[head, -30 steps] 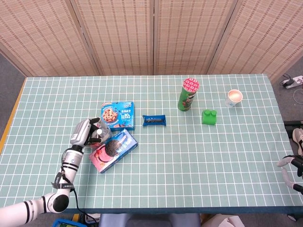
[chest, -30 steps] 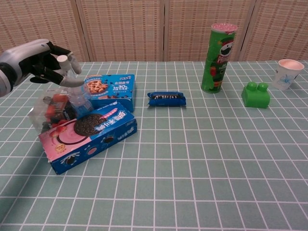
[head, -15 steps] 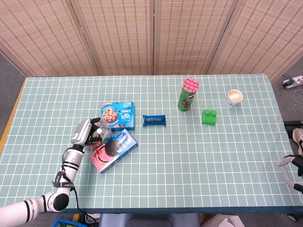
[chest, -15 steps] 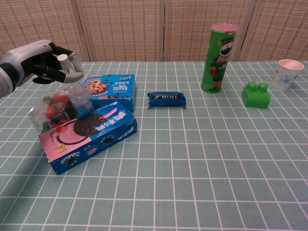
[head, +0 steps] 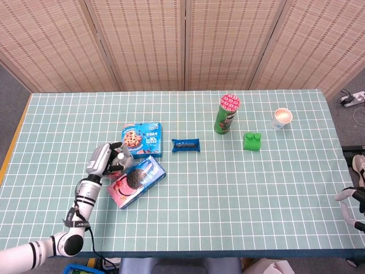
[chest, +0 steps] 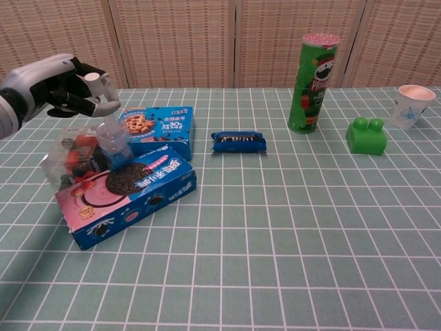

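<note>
Hovering left hand (chest: 69, 88) over clear plastic bag (chest: 86, 152), fingers curled in, holding a clear plastic bottle.

Bag is lying directly below the hand and slightly toward table centre, resting against the Oreo box (chest: 127, 193) and just in front of the blue cookie box (chest: 155, 127). Left hand is far nearer; right hand (head: 349, 197) is sitting off the table's right edge, its state unclear. Against the earlier frames, the left hand is rising slightly and closing tighter; the bag is staying put.
</note>
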### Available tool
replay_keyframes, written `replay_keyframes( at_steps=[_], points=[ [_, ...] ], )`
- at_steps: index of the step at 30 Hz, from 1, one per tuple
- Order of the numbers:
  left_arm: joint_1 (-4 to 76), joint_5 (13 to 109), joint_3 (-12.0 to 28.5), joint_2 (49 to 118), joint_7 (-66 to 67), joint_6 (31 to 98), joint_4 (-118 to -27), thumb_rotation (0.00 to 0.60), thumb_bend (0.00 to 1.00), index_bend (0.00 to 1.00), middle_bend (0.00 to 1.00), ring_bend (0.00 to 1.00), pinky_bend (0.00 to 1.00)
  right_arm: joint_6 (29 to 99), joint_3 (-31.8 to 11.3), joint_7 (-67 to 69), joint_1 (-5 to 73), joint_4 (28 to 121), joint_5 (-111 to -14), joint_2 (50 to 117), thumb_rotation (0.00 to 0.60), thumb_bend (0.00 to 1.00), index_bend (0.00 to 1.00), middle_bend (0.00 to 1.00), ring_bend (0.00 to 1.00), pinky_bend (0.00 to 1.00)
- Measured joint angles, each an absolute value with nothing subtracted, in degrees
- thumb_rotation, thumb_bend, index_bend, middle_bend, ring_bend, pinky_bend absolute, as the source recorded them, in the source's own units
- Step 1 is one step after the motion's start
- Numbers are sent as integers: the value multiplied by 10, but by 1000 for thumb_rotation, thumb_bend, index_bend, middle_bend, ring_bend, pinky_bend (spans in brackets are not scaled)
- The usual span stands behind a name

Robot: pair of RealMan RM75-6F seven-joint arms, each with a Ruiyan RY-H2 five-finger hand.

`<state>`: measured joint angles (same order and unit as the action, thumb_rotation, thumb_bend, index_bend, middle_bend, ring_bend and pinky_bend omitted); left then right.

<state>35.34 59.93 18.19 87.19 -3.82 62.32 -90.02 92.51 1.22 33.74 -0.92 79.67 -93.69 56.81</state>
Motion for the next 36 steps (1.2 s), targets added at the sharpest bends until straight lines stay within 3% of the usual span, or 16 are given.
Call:
replay_keyframes(
  at_steps=[6,20,36],
  points=[
    [354,600,181,872,-35,623,-903,600,571,750,1000,1000,1000,926,12,339,-10,796,-936,568,600,471,490,455,359,632],
    [348,610,194,849,-40,638,-949,600,573,753,1000,1000,1000,926,12,341,-9,795,-937,569,600,471,490,455,359,632],
    [337,581,221,750,14,664,-1081,600,572,755,1000,1000,1000,929,13,345,-10,794,-941,568,600,471,490,455,359,632]
  ],
)
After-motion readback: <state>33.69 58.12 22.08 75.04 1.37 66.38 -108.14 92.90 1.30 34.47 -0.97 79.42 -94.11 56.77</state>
